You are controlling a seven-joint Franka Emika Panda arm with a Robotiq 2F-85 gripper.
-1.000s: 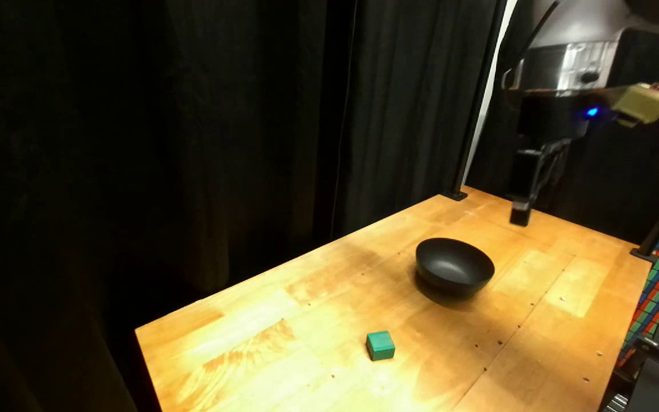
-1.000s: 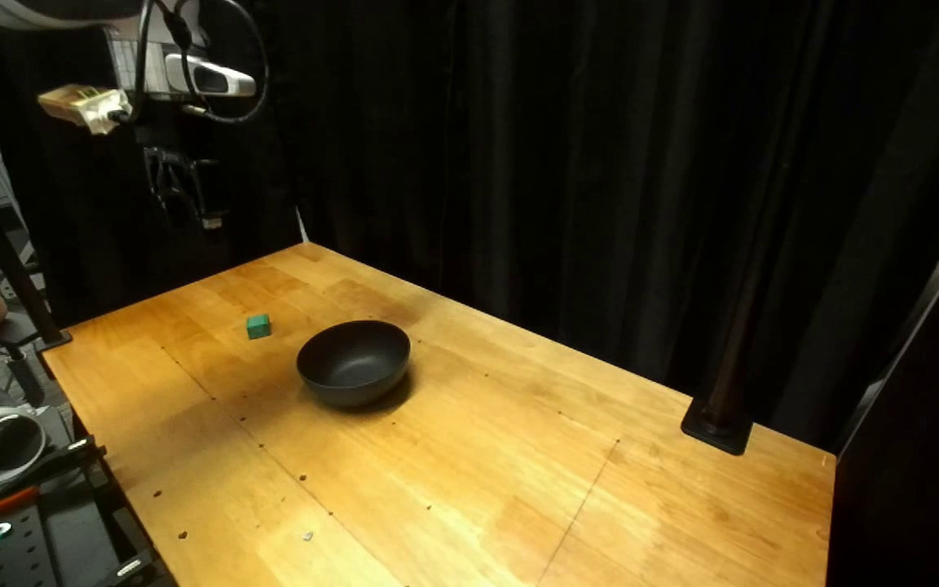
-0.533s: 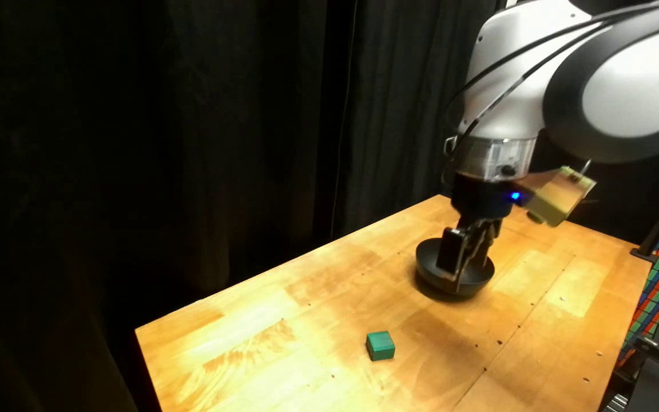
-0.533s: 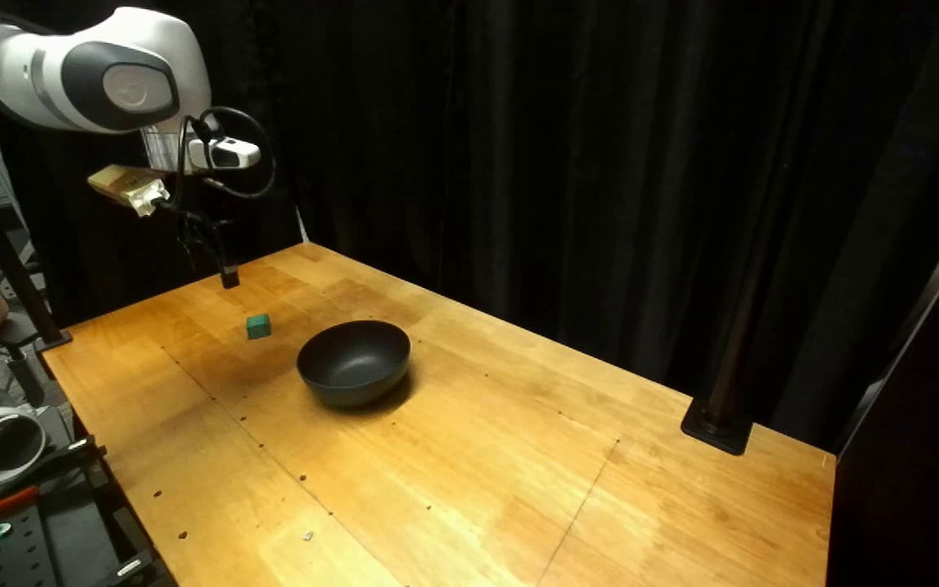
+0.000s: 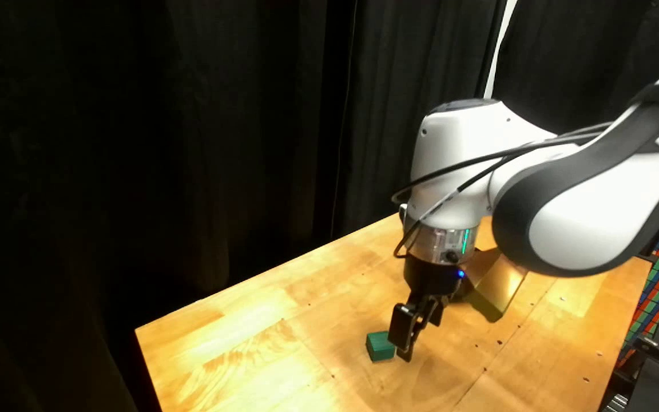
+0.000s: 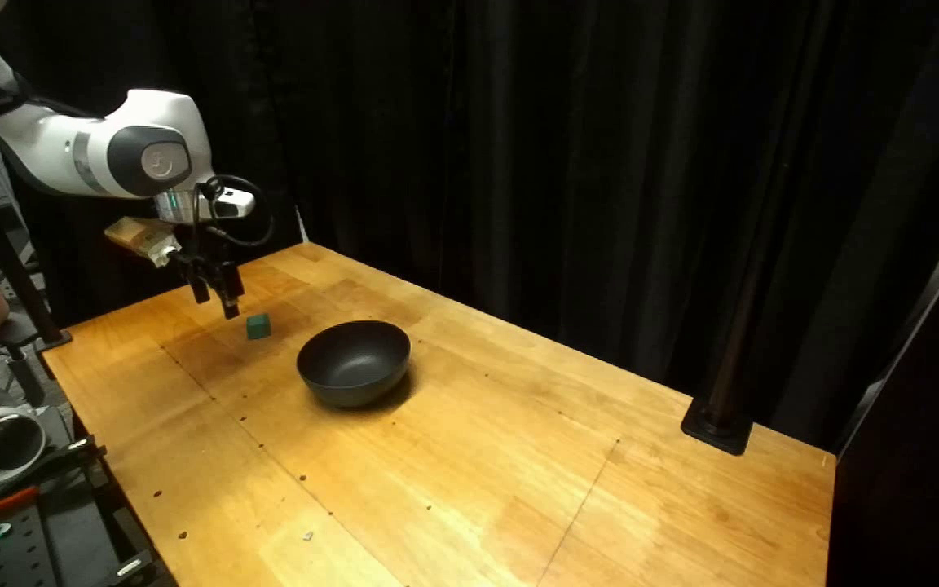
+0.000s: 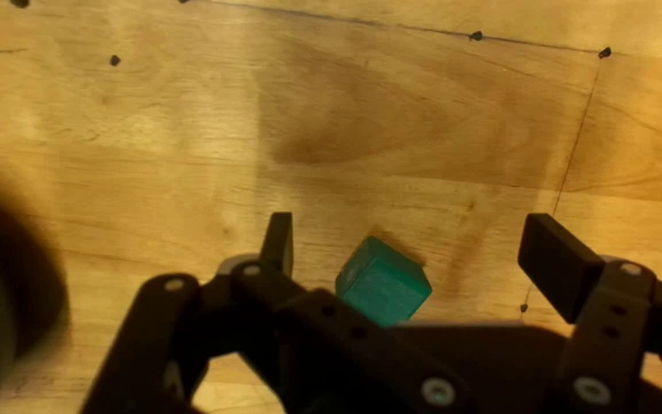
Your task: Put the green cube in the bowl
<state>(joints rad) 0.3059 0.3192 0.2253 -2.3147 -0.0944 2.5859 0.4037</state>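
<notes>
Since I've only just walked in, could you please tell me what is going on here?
A robot arm is set to put the green cube in the black bowl. Its end effector hangs open above the wooden table, close to the cube and holding nothing. The cube rests on the table, apart from the bowl, so it has not yet been picked up.

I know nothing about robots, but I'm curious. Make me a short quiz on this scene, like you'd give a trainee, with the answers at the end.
1. Fill in: The cube lies on the ____, outside the bowl.

2. Choose one: In the wrist view, the fingers are
a) shut on the cube
b) open
c) out of sight

3. True or false: The cube is wider than the bowl.

Key:
1. table
2. b
3. False; the bowl is far wider.
</notes>
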